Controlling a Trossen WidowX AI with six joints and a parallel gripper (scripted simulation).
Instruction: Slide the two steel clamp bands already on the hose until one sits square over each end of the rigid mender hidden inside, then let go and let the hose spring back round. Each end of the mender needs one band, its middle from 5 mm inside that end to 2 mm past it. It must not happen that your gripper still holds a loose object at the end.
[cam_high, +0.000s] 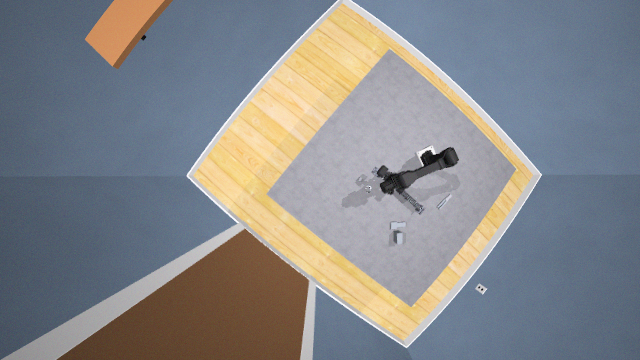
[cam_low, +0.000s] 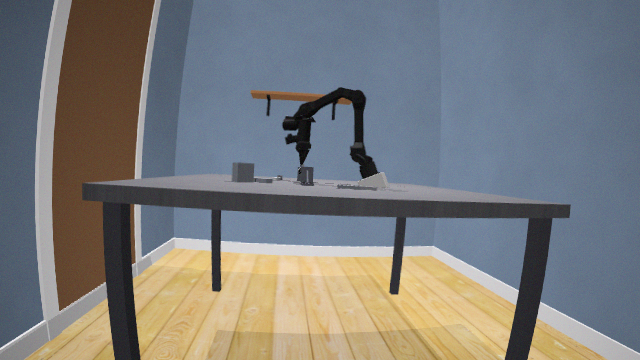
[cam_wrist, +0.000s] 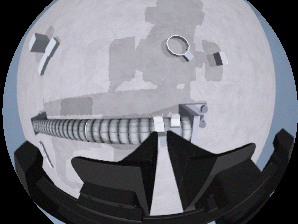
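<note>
While the hose (cam_wrist: 100, 127) is lying left-right across the wrist frame's middle, the gripper (cam_wrist: 161, 137) is squeezing it at the band (cam_wrist: 158, 124) near its right end.

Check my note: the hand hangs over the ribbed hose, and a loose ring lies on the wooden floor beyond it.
Wrong in one respect: the loose ring lies on the grey table top, not the floor. The wrist view shows this.

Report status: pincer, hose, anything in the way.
Pincer nearly shut, nipping hose at a clamp band. Loose ring lies beyond, apart from hose.
</note>
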